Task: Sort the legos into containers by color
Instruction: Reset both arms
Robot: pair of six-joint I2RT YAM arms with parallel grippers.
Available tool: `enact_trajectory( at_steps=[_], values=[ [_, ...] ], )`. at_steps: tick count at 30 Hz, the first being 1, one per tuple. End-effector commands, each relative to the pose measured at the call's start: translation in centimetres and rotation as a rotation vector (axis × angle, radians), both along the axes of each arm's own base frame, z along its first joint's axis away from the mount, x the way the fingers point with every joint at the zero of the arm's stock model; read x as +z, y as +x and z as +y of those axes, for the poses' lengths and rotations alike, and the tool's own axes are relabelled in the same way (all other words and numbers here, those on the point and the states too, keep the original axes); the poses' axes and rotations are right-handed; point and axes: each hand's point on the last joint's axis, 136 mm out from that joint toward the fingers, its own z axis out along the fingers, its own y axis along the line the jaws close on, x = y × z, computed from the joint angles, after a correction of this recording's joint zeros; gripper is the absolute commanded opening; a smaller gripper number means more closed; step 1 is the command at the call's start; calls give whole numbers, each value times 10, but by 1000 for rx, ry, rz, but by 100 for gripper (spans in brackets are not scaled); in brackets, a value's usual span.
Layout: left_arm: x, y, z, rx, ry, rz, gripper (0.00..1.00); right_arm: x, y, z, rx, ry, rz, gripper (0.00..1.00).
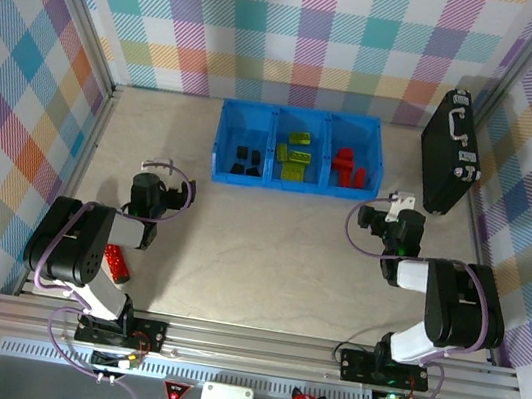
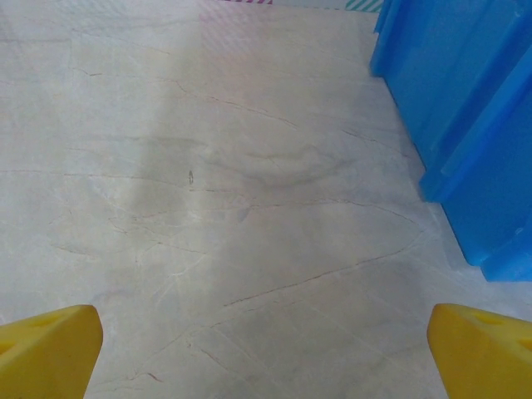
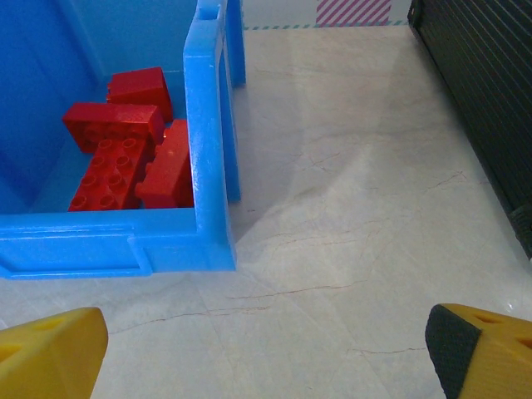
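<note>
Left gripper (image 2: 266, 353) hangs released over the bare table (image 2: 208, 208), its yellow fingertips (image 2: 46, 349) spread wide and holding nothing. The blue wall of the containers (image 2: 465, 116) rises just off to its right. Right gripper (image 3: 266, 353) stands equally wide and empty near the front corner of the end bin, where red legos (image 3: 125, 141) lie heaped. A black case (image 3: 482, 91) runs along its other side.

Seen from above, the three joined bins hold black bricks (image 1: 245, 159) on the left, lime green bricks (image 1: 295, 154) in the middle and red on the right. One red brick (image 1: 115, 263) appears to lie unsorted on the table, close beside the left arm (image 1: 76, 245) and well apart from the containers. By that reading the job is nearly done.

Fetching this piece well means folding the left arm back toward its own base and coming straight down with the jaws across the brick's narrow sides. It should then close firmly, lift clear of the bin wall, and let go only over the red compartment at the far right.
</note>
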Motion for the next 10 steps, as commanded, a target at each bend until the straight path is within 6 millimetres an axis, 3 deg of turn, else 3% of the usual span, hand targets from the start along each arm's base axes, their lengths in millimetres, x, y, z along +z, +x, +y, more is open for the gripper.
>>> enact_trajectory(
  at_steps=[1,10],
  values=[
    [5,4,2,4,19,-16,100,6,2,1,5,21,-27,99],
    [6,4,2,4,19,-17,100,5,3,-1,27,52,-19,99]
  ],
)
